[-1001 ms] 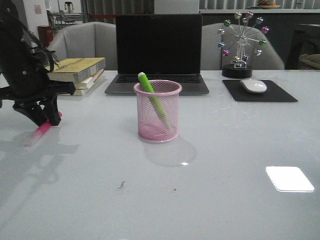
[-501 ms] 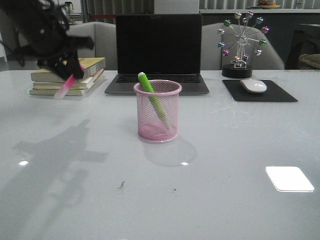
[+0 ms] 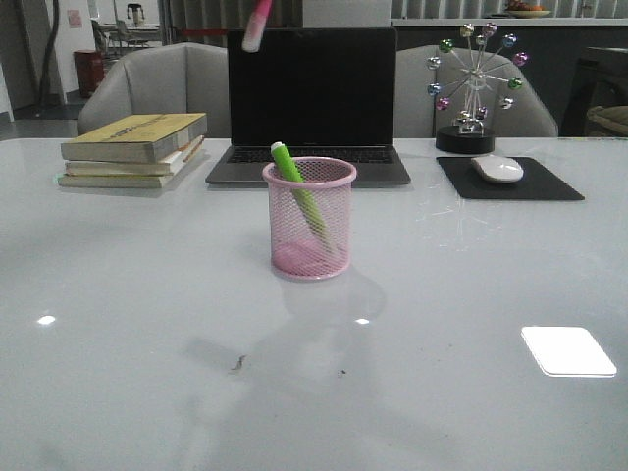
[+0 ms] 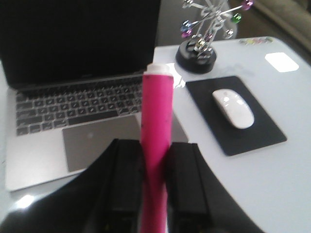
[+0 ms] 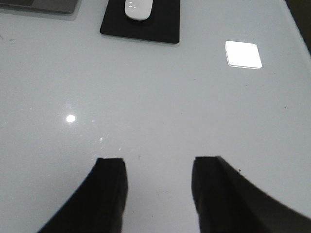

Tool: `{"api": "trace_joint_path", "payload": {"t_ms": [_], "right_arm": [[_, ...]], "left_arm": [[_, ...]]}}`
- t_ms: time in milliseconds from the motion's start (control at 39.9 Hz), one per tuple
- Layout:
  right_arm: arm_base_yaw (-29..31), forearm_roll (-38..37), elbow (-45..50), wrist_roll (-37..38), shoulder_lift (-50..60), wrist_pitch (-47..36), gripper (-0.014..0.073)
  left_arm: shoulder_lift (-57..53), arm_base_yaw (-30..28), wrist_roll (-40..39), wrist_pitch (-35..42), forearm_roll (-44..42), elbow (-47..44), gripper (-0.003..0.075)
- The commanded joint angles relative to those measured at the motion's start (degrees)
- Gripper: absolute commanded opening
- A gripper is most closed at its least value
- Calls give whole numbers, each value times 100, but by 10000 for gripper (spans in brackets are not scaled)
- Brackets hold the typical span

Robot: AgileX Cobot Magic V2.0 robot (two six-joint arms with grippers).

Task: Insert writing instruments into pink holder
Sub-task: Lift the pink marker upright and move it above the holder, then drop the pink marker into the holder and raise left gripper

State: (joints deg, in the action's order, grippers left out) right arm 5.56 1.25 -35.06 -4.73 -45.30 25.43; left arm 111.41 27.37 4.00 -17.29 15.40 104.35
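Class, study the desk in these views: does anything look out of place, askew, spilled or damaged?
Nothing is spilled or damaged. The green marker leans askew in the pink holder rather than upright. The pink marker is off the desk, clamped in the left gripper, near the front view's upper edge.

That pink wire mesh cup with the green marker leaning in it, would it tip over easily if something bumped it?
Probably somewhat. The pink wire-mesh cup looks light, being mostly open mesh. It stands taller than wide on a glossy white table, so it might slide or tip. The lime green marker leaning against its rim likely shifts its balance slightly.
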Motion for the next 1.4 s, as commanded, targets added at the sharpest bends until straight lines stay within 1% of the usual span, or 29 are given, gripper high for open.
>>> {"api": "trace_joint_path", "payload": {"t_ms": [0,150,325,576,776,851,976,1126,1202,1377], "right_arm": [[44,-11,-166,4,29,-368,426],[44,-57,-166,4,29,-321,426],[44,-170,-166,4,29,-251,426],[44,-170,-166,4,29,-246,426],[44,-170,-166,4,29,-246,426],[44,-170,-166,4,29,-246,426],[44,-170,-166,4,29,-257,426],[44,-170,-166,4,29,-200,426],[44,-170,-166,4,29,-180,426],[44,-225,-166,4,29,-181,426]], "left_arm": [[-385,296,-3,1278,90,15,99],[-394,628,-13,2365,232,-561,99],[-457,894,-13,3544,324,-1593,99],[-431,1133,-23,4646,327,-2551,99],[-421,1131,-23,4895,327,-3118,99],[-409,1131,-23,5034,176,-3243,99],[-274,1131,-23,5488,-174,-3357,101],[-9,1134,-50,6015,-264,-3357,106],[53,1158,-218,6012,-280,-3367,132],[53,1224,-229,6010,-280,-3389,253]]}}
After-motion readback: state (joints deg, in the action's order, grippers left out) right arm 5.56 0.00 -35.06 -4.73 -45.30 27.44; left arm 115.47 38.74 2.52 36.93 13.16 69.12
